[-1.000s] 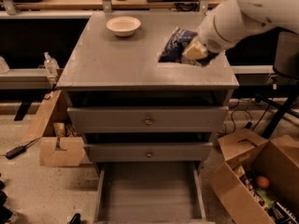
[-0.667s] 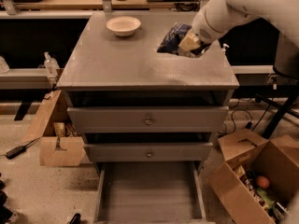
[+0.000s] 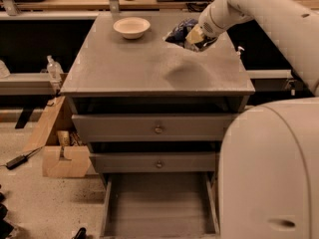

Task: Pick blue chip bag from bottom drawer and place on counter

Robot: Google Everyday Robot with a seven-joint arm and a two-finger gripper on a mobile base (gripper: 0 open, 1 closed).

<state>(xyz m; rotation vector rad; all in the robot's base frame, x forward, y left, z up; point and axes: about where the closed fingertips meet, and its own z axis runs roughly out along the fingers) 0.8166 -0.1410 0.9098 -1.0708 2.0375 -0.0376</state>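
The blue chip bag [image 3: 178, 32] is held in my gripper [image 3: 193, 38], lifted above the far right part of the counter [image 3: 124, 63]. The bag's shadow falls on the grey top below it. My gripper is shut on the bag, coming in from the upper right on the white arm. The bottom drawer [image 3: 159, 203] stands pulled open at the foot of the cabinet, and its grey floor is bare.
A cream bowl [image 3: 131, 27] sits at the back of the counter, left of the bag. Two upper knobbed drawers [image 3: 158, 129] are closed. A cardboard box [image 3: 65, 159] and a plastic bottle [image 3: 53, 66] stand left of the cabinet. My white body [image 3: 269, 173] fills the lower right.
My gripper has carried the bag down and back over the counter, farther from the front edge and closer to the bowl.
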